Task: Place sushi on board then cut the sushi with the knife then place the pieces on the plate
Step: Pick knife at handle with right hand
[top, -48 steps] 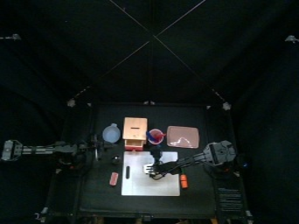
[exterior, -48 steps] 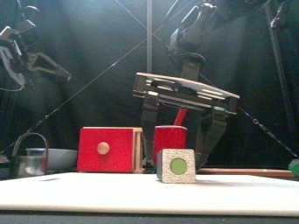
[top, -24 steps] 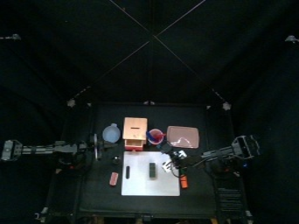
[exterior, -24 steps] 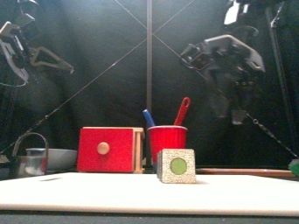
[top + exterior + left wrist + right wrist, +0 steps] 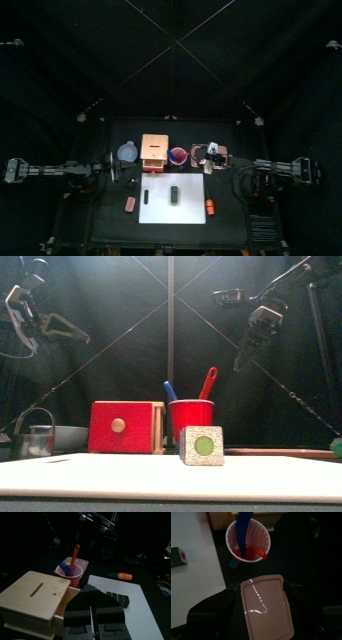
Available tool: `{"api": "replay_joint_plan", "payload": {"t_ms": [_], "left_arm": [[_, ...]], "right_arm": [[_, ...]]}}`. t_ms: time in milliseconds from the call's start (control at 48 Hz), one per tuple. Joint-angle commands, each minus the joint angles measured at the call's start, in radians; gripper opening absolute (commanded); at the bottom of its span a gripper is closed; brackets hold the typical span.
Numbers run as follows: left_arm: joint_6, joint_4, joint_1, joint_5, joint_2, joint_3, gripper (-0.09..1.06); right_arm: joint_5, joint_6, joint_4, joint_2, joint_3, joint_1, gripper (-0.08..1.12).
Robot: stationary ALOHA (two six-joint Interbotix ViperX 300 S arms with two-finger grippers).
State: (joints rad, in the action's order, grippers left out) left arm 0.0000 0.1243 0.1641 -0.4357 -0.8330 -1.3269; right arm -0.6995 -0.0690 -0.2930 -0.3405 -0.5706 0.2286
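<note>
sushi roll [image 5: 202, 445] lies near the middle of white cutting board [image 5: 190, 208], apparently uncut | placing done; cutting and plating left | red toy knife [image 5: 209, 383] untouched in red cup [image 5: 193, 416] | right gripper [image 5: 215, 157] above pink tray [image 5: 268, 609], jaws wide apart, empty | left gripper [image 5: 91, 598] rests table-left, jaws together, empty

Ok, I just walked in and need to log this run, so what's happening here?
The sushi roll stands on the white board, not yet cut. The blue knife and the red knife are in the red cup behind it. The right pincer hangs open and empty above the pink tray, near the cup. The left arm rests at the table's left, its pincer shut on nothing.
</note>
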Motion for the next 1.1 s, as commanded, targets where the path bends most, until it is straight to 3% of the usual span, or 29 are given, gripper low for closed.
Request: {"api": "replay_joint_plan", "payload": {"t_ms": [21,271,479,750,1104], "left_arm": [[0.003,0.0,0.011,-0.009,0.003,0.028,-0.02],[0.002,0.0,0.029,-0.009,0.003,0.028,-0.02],[0.002,0.0,0.032,-0.009,0.003,0.025,-0.02],[-0.002,0.002,0.032,-0.009,0.003,0.015,-0.02],[-0.003,0.003,0.032,-0.009,0.005,0.012,-0.02]], "right_arm": [[-0.002,-0.071,0.023,0.054,0.075,0.006,0.97],[-0.02,-0.104,-0.132,0.17,0.152,0.026,0.97],[-0.146,-0.109,-0.132,0.253,0.21,0.017,0.95],[-0.201,-0.221,-0.028,0.285,0.287,0.015,0.76],[-0.268,-0.229,-0.015,0.319,0.316,0.02,0.7]]}}
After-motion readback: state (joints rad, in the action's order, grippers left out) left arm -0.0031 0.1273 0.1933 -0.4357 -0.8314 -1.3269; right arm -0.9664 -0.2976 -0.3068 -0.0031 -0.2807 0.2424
